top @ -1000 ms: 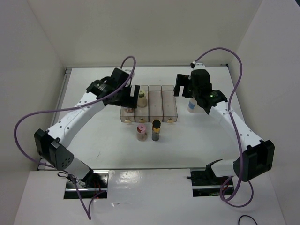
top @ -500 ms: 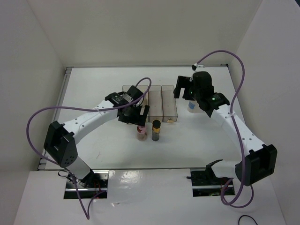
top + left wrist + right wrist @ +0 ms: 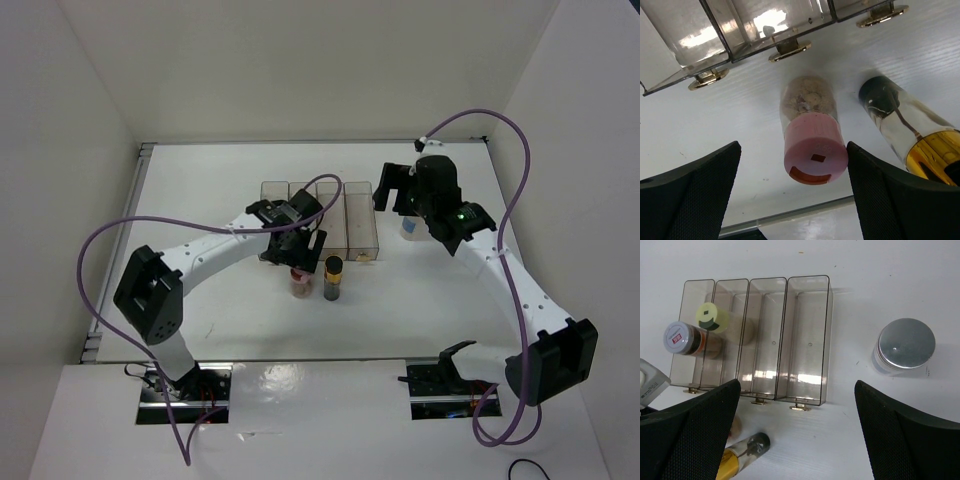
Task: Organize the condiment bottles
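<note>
Left gripper (image 3: 792, 147): wide, straddling the pink-lidded jar (image 3: 812, 150) without touching it.
Right gripper (image 3: 796, 385): wide, holding nothing.
Pink-lidded jar: upright, 6 o'clock of the rack (image 3: 807, 340).
Gold-banded bottle (image 3: 900, 120): 3 o'clock of the pink-lidded jar.
Grey-capped jar (image 3: 905, 344): 3 o'clock of the rack, apart from it.

Jars in, before and beside the rack (image 3: 807, 340)
The first jar (image 3: 681, 337) stands in the rack's leftmost compartment, the second jar (image 3: 710, 317) in the next one, farther back. Just before the rack's front, the third jar (image 3: 812, 145) stands left of the fourth jar (image 3: 905, 125). The fifth jar (image 3: 904, 346) stands apart, right of the rack.
</note>
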